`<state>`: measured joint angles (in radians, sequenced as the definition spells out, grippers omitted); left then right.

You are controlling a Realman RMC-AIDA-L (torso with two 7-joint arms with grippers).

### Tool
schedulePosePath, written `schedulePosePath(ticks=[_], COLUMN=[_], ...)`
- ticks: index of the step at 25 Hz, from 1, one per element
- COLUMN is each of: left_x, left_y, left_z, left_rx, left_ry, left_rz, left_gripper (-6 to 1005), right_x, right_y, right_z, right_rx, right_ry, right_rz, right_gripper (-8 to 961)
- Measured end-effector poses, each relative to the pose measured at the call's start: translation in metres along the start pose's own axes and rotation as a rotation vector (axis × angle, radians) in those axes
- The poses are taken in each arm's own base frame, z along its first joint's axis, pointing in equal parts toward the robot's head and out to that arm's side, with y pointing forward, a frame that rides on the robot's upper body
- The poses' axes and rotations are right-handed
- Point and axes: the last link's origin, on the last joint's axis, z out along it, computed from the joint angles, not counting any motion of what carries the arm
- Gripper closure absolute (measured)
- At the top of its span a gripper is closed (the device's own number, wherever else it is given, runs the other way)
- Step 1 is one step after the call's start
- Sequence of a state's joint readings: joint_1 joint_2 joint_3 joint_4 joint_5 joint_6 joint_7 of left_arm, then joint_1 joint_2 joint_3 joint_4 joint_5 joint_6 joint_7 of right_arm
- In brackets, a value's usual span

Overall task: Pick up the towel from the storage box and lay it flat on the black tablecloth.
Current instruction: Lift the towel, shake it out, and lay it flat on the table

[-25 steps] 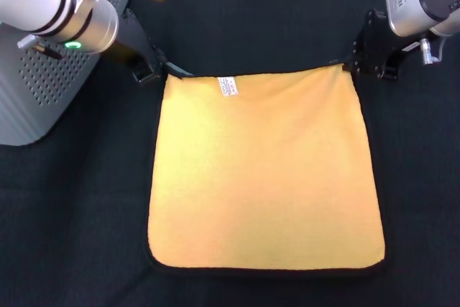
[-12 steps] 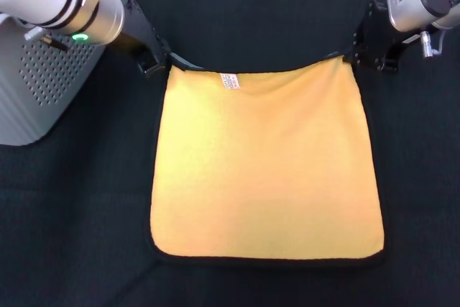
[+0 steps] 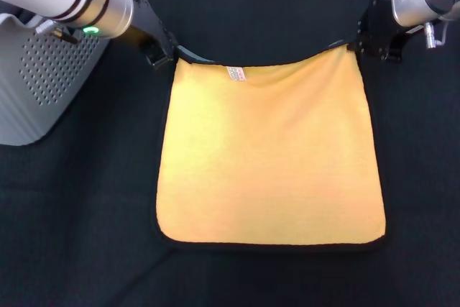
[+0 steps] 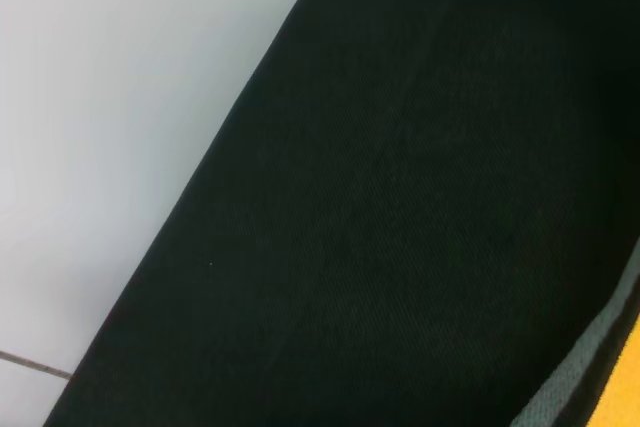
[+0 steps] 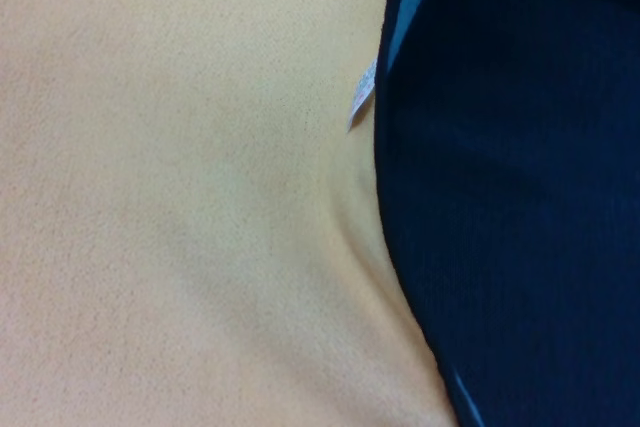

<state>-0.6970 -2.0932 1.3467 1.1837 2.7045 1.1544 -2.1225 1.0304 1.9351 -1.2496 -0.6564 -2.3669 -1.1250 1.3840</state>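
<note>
In the head view the black tablecloth (image 3: 86, 213) covers nearly the whole work surface, faintly creased; a thin pale strip of bare surface shows along its far edge. The towel (image 3: 269, 152) lies spread on it, yellow side up, black trim all round, its near edge flat on the cloth; the far edge sags in a shallow curve between its two corners (a small white tag (image 3: 235, 73) sits just inside it, toward the left). The left gripper (image 3: 167, 54) is clamped on the far left corner; the right gripper (image 3: 359, 44) is clamped on the far right corner. The storage box (image 3: 39, 84), grey with perforated walls, stands at the far left, partly behind the left arm; its inside is hidden.

In the left wrist view the tablecloth (image 4: 400, 197) fills most of the picture, ending against a pale surface (image 4: 110, 97); one corner shows a sliver of the towel's (image 4: 628, 395) yellow face and grey underside.

In the right wrist view the towel's yellow pile (image 5: 180, 197) spreads wide, its trimmed edge meeting the tablecloth (image 5: 520, 197), with the tag (image 5: 362, 95) at that edge.
</note>
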Motion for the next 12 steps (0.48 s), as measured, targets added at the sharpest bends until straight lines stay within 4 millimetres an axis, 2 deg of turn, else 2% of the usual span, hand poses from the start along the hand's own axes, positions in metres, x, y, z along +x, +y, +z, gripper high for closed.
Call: schedulePosePath(ticks=[12], left_x=[0.0], left_y=[-0.0028], left_z=[0.0034], left_rx=[0.018], left_ry=[0.007], left_rz=[-0.001], left_gripper=[973], right_x=[0.0039], right_y=[0.0007], right_z=[0.0026], right_rx=[0.019], right_ry=[0.005], right_rz=[0.0], right_gripper=[946])
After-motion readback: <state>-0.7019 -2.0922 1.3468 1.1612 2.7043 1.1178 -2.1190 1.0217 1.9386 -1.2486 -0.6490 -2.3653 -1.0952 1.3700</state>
